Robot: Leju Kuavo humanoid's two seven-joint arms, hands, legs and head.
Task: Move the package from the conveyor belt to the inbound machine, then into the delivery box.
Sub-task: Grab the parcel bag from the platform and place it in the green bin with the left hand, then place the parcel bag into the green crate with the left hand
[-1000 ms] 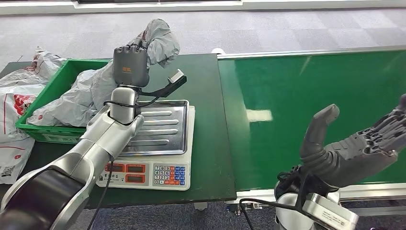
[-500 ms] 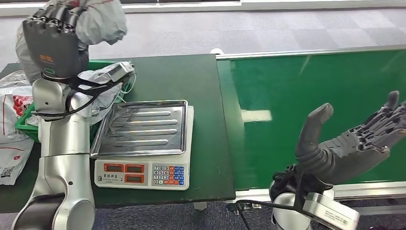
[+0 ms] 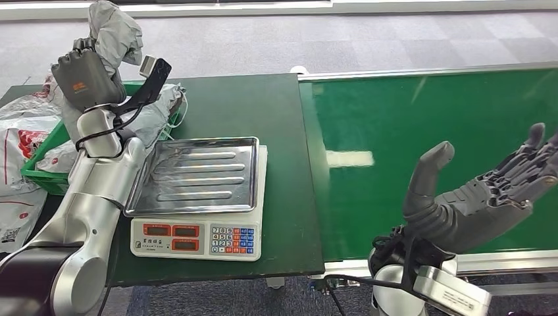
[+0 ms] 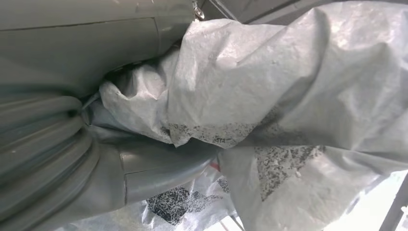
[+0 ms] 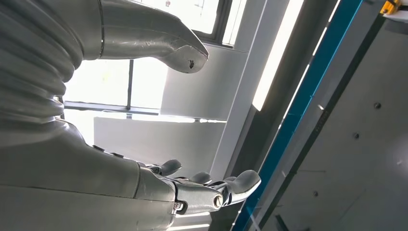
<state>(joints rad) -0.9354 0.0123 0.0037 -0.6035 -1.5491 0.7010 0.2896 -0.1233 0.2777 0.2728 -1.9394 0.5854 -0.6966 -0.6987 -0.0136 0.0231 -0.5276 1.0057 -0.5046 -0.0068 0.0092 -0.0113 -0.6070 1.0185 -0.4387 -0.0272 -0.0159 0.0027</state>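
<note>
My left hand (image 3: 84,78) grips a crumpled grey plastic package (image 3: 116,31), raised above the green crate (image 3: 47,137) at the table's left. In the left wrist view the grey package (image 4: 288,96) bulges out from between my thumb and fingers (image 4: 159,168). The scale (image 3: 197,237) with its bare steel tray (image 3: 194,174) stands in the middle of the dark table. My right hand (image 3: 483,197) hangs palm up, fingers spread and holding nothing, over the near edge of the green conveyor belt (image 3: 428,145); the right wrist view shows the same spread fingers (image 5: 211,190).
Another grey package (image 3: 154,115) lies in the green crate. White bags with red print (image 3: 16,141) are piled left of the crate. The dark table (image 3: 276,131) has free room behind and right of the scale. The belt carries nothing.
My left arm has swung left from above the scale to above the crate, keeping the grey package, then dropped a little. The right hand stays almost still.
</note>
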